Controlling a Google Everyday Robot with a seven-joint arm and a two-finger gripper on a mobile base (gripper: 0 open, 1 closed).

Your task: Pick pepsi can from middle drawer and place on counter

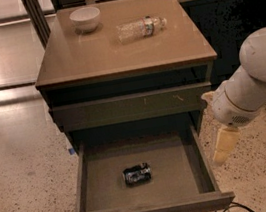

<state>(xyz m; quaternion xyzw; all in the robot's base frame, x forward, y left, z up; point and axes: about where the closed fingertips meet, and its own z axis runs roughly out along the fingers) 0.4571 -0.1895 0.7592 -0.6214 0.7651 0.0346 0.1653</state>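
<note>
The pepsi can [137, 174], dark with pale markings and dented, lies on its side on the grey floor of the open middle drawer [102, 194], near its centre. The tan-brown counter [94, 53] tops the dark cabinet. My gripper [223, 144] hangs from the white arm just outside the drawer's right wall, to the right of the can and above floor level. It holds nothing that I can see.
A white bowl [85, 18] stands at the counter's back left. A clear plastic water bottle [141, 27] lies on its side at the back centre-right. A closed drawer front with pale scratch marks [132, 106] sits above the open drawer. Speckled floor surrounds the cabinet.
</note>
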